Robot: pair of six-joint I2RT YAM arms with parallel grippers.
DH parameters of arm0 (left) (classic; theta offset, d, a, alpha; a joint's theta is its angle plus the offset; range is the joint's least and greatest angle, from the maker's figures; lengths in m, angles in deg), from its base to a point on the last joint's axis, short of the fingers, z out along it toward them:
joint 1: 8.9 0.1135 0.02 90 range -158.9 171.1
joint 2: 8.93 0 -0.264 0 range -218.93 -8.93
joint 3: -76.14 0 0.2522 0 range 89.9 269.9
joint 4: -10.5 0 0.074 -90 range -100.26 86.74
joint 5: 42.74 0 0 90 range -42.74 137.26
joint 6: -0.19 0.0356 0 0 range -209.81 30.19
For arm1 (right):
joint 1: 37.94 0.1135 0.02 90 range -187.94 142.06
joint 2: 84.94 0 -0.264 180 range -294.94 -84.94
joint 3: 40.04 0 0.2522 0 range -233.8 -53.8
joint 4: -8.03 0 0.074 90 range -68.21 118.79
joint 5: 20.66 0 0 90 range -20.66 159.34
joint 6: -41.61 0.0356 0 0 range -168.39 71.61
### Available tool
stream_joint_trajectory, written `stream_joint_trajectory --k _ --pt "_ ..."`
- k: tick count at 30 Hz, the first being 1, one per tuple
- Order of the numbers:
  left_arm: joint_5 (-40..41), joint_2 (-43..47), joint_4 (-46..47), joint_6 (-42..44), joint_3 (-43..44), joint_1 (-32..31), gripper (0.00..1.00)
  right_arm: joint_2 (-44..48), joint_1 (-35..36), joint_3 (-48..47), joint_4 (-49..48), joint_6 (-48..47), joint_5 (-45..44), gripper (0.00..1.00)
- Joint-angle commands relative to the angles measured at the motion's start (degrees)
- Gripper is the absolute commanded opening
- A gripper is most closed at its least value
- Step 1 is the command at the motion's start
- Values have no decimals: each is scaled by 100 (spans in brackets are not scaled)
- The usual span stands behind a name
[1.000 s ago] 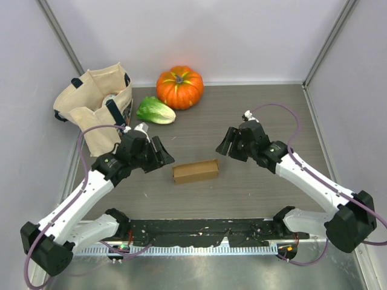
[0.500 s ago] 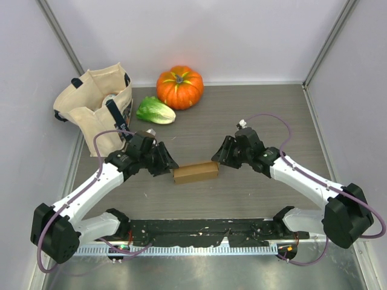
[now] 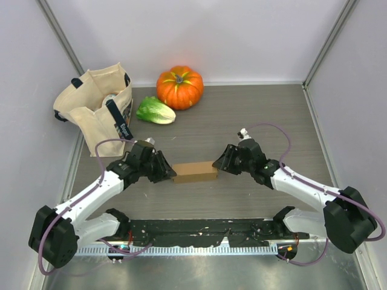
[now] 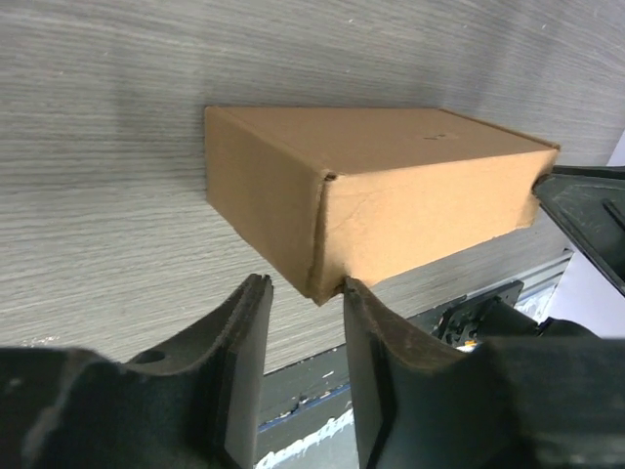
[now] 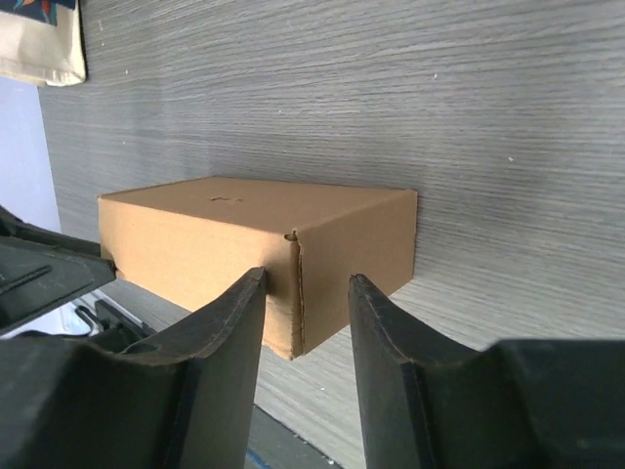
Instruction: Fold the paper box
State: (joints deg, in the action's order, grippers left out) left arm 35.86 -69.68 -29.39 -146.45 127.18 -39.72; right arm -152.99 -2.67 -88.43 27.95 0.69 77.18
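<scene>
Paper box (image 3: 195, 171) lies closed and flat mid-tabletop (image 3: 260, 115), just ahead of the arm bases.

Change over the last second: both arms come down at the box's two short ends.

- Left pincer (image 4: 305, 288) now straddles the near corner of the left end. It is part open, narrower than before, and not clamped.
- Right pincer (image 5: 305, 278) does the same at the right end, part open and now widening.

Reading: folding looks nearly done. The pair seem set to pinch or square the end flaps.
</scene>
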Motion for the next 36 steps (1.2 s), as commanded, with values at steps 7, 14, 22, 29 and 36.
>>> stream_joint_trajectory --k 7,14,22,29,36 --pt "147 669 3 733 -2 59 68 784 33 204 -308 -1383 42 60" --pt "-283 433 476 1076 158 279 72 469 -336 141 -763 -1718 964 57" --pt "-601 -16 926 1006 -597 270 40 178 -354 869 -1266 -1534 1405 38" --pt "-662 1266 -144 769 -723 279 55 1556 -354 1170 59 -1225 1116 48" --pt "-364 1962 -1534 1049 981 305 81 2771 -354 -59 2203 -1427 274 66"
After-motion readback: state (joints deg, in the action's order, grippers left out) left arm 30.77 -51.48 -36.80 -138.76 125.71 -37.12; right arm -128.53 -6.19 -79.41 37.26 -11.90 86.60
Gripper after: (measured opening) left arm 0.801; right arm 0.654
